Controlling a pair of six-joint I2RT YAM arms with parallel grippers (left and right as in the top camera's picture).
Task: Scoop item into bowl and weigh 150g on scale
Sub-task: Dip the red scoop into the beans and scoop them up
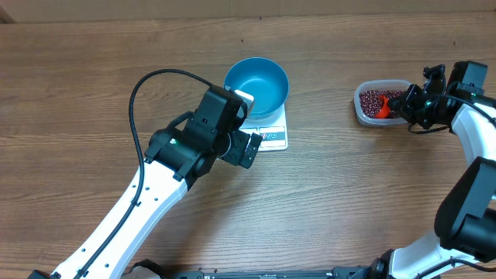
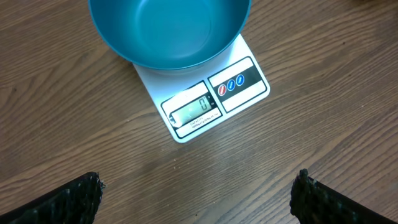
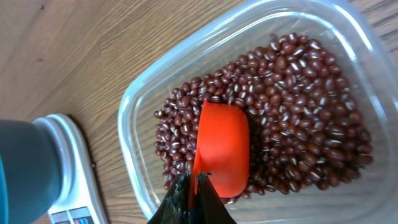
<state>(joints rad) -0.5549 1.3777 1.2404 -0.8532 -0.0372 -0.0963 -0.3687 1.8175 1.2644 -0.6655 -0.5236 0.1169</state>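
Note:
The blue bowl [image 1: 256, 85] stands on the white scale [image 1: 273, 138] at the table's middle, and no beans show inside it. Just in front of the scale my left gripper [image 1: 249, 124] hovers open over bare wood. In the left wrist view the bowl [image 2: 168, 28] covers the far part of the scale [image 2: 242, 81], whose display shows 0, and my left gripper [image 2: 199, 179] holds nothing. At the right, my right gripper [image 3: 194, 180] is shut on the thin handle of an orange scoop [image 3: 222, 146]. The scoop's head lies among the dark red beans [image 3: 298, 112] in a clear tub [image 3: 126, 124].
The clear tub [image 1: 363, 107] sits about two hands' widths right of the scale, with the right arm [image 1: 473, 132] curving in from the right edge. The left arm [image 1: 139, 201] crosses the table diagonally from the lower left. A black cable [image 1: 143, 85] loops above it.

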